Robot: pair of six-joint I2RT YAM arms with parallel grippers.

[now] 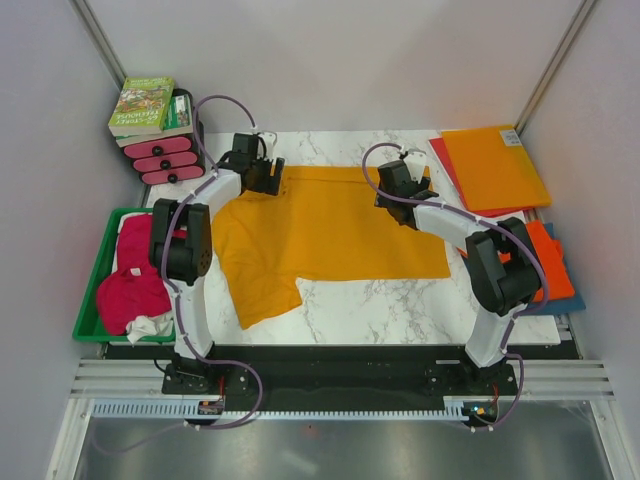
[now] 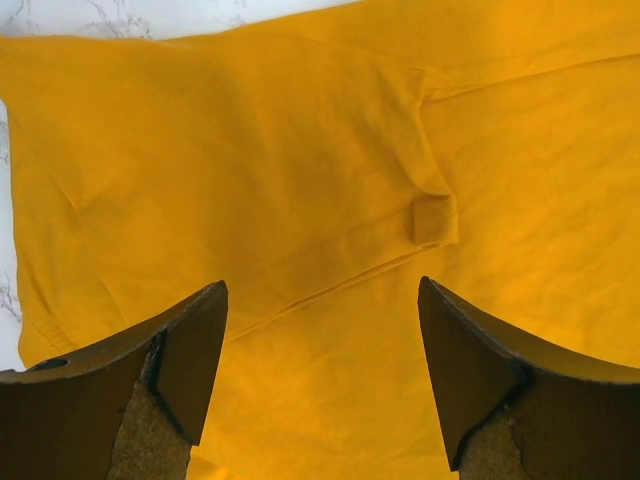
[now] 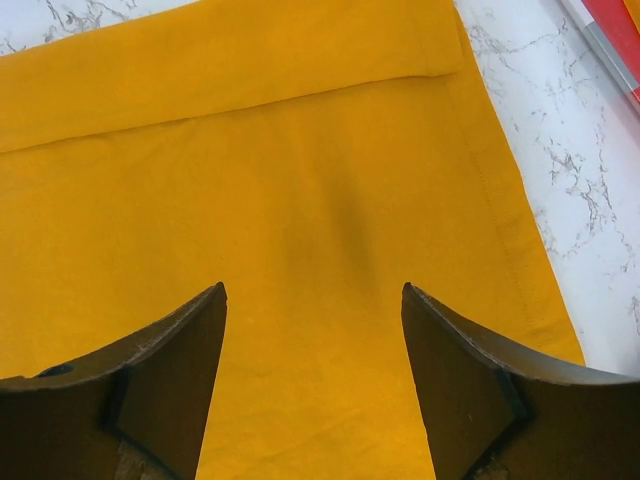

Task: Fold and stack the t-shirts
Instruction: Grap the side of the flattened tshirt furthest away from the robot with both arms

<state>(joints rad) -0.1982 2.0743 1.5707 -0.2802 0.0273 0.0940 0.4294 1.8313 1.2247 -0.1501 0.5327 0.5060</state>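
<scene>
A golden-orange t-shirt [image 1: 330, 225] lies spread on the marble table, one sleeve hanging toward the near left. My left gripper [image 1: 262, 172] hovers open over its far left part; in the left wrist view the left gripper [image 2: 322, 285] has only cloth below it, with a small folded corner of it just beyond. My right gripper [image 1: 395, 190] stands open over the far right part of the shirt [image 3: 300, 200], and a folded edge [image 3: 250, 100] runs across ahead of the right gripper [image 3: 313, 287]. Magenta-pink t-shirts [image 1: 135, 290] are heaped in a tray. A red-orange t-shirt [image 1: 552, 262] lies on a blue one [image 1: 566, 304] at the right.
The green tray [image 1: 95, 275] sits at the left table edge. Books [image 1: 145, 105] rest on pink drawers [image 1: 165, 160] at the back left. Stiff orange and red sheets [image 1: 495, 165] lie at the back right. Bare marble [image 1: 400, 305] shows near the front.
</scene>
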